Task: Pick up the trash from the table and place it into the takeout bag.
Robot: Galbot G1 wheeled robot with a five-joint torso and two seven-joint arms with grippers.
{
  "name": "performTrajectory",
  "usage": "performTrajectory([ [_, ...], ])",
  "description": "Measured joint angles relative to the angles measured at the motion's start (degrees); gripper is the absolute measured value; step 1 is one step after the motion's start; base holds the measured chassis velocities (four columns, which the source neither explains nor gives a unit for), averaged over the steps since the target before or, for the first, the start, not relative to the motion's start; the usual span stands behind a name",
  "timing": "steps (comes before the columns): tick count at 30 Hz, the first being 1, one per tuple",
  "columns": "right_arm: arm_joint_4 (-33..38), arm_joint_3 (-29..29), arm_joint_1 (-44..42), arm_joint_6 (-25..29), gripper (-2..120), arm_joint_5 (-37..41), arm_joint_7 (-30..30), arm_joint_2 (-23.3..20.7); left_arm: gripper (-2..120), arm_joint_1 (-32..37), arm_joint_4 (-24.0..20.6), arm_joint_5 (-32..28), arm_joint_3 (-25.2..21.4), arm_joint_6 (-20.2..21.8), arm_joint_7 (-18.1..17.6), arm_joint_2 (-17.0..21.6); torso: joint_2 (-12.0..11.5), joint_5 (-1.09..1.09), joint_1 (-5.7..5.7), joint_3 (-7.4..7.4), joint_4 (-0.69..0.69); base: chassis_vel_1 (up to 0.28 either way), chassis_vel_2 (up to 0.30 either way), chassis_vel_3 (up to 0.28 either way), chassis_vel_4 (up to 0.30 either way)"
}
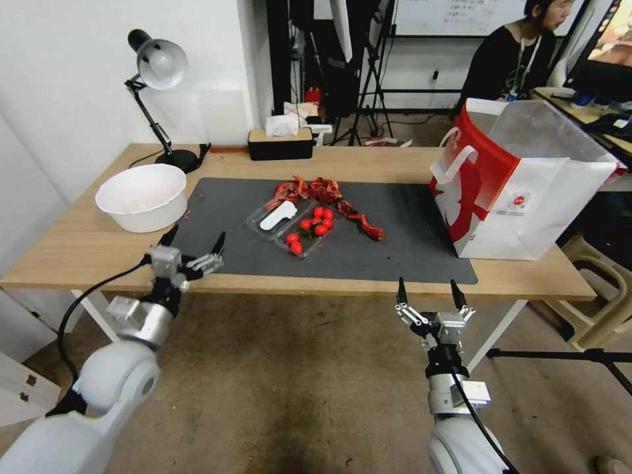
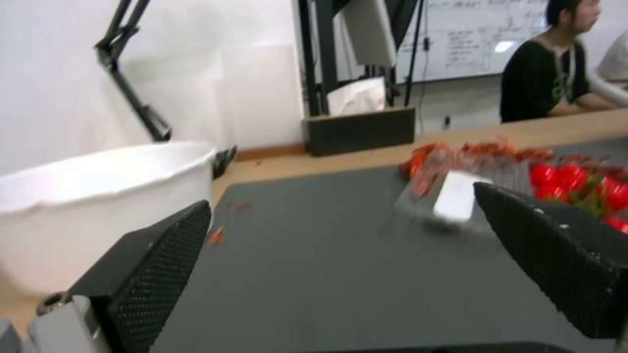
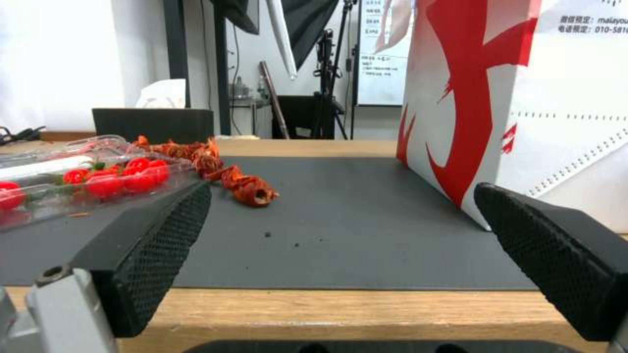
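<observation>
Trash on the table (image 1: 395, 164) consists of red crayfish shells (image 1: 322, 191) strewn on the dark grey mat (image 1: 408, 243), against the far edge of the clear tray of cherry tomatoes (image 1: 309, 230) and trailing toward the takeout bag (image 1: 526, 191). Nearest, short of the mat's near edge, the right gripper (image 1: 428, 293) hangs off the table front — fingers spread, empty. The left gripper (image 1: 194, 243) sits over the mat's near left corner, likewise spread and empty. Left of the mat stands the white bowl (image 1: 141, 194). The bag stands upright on the mat's right end. Beyond the mat — a black tissue box (image 1: 280, 143) and desk lamp (image 1: 158, 72).
</observation>
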Motion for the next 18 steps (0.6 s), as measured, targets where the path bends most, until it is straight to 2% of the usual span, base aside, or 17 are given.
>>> performTrajectory([
  [2, 0.0, -0.02, -0.03, 0.06, 100, 0.0, 0.05, 0.07, 100, 3.25, -0.01, 0.91, -1.64, -0.87, 0.0, -1.23, 0.0, 0.0, -0.01, 0.0, 0.0, 0.0, 0.0, 0.0, 0.0],
  [7, 0.0, -0.06, -0.02, 0.09, 100, 0.0, 0.12, 0.11, 100, 5.85, 0.27, 1.86, -2.89, -1.84, 0.0, -2.77, 0.0, 0.0, 0.0, 0.0, 0.0, 0.0, 0.0, 0.0, 0.0],
  [18, 0.01, -0.05, -0.12, 0.09, 100, 0.01, 0.43, 0.05, 100, 8.06, 1.02, 2.72, -3.75, -4.1, 0.21, -5.41, 0.0, 0.01, 0.0, 0.0, 0.0, 0.0, 0.0, 0.0, 0.0],
])
